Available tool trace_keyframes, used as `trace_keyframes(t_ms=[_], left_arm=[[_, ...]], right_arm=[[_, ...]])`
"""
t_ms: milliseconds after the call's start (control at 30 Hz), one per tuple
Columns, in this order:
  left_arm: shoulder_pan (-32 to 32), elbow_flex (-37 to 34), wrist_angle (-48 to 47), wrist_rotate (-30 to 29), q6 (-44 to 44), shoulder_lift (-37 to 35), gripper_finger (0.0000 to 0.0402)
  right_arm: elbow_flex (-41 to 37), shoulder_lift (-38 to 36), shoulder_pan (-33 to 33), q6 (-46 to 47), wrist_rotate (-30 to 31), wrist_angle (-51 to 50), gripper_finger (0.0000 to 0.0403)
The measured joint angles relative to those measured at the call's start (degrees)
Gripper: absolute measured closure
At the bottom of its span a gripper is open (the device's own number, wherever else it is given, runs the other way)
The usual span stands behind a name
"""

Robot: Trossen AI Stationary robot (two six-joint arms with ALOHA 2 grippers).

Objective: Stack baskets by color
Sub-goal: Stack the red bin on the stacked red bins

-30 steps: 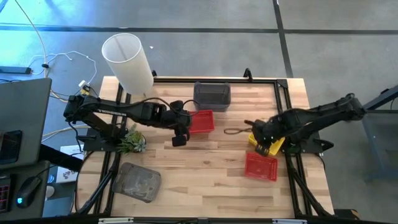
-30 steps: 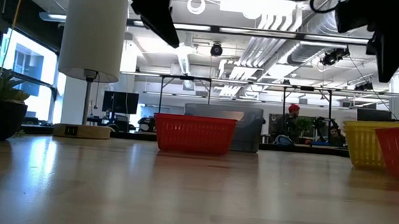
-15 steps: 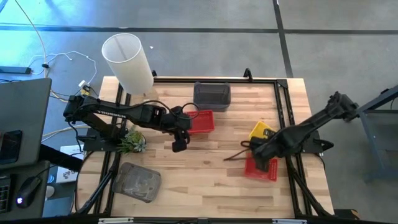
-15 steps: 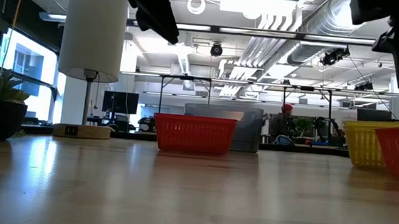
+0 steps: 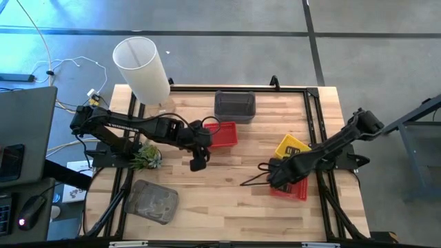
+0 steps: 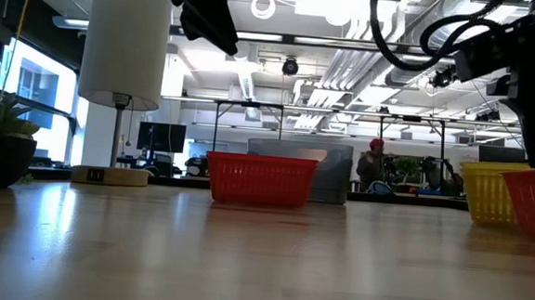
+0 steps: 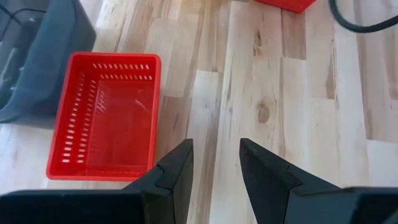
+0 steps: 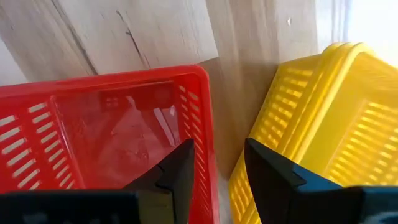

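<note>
Right gripper (image 8: 214, 165) spread, empty, straddling the far wall of the red basket (image 8: 93, 124) at the counter's right edge, yellow stack (image 8: 317, 124) just beside. Left gripper (image 7: 214, 165) spread, beside second red basket (image 7: 106, 115).

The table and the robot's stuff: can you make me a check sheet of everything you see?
Surface: wooden table, bare planks in the middle.
Job's things: red basket mid-table; dark grey basket behind it; yellow basket beside second red basket; grey basket at the near left.
Clutter: tall white cylinder; green leafy clump.
Claws: left claw open, empty, above bare wood beside the mid-table basket; right claw open, straddling the second red basket's rim.
Cables: loops at the right arm; white wires on the floor.
Surroundings: person far behind.
</note>
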Motion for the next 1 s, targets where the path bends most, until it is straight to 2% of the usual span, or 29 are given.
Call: trace_keyframes(t_ms=[400,767,1000], left_arm=[[-0.14,0.0,-0.39,0.96,0.0,0.0,0.0284],[-0.14,0.0,-5.69,1.04,0.01,0.0,0.0284],[-1.78,0.0,-9.87,1.49,2.64,0.0,0.0284]], right_arm=[[-0.02,4.38,0.0,1.63,-1.99,0.74,0.0285],[-0.01,7.13,0.0,3.96,-5.58,1.3,0.039],[0.04,7.13,0.0,4.0,-5.86,1.48,0.0399]])
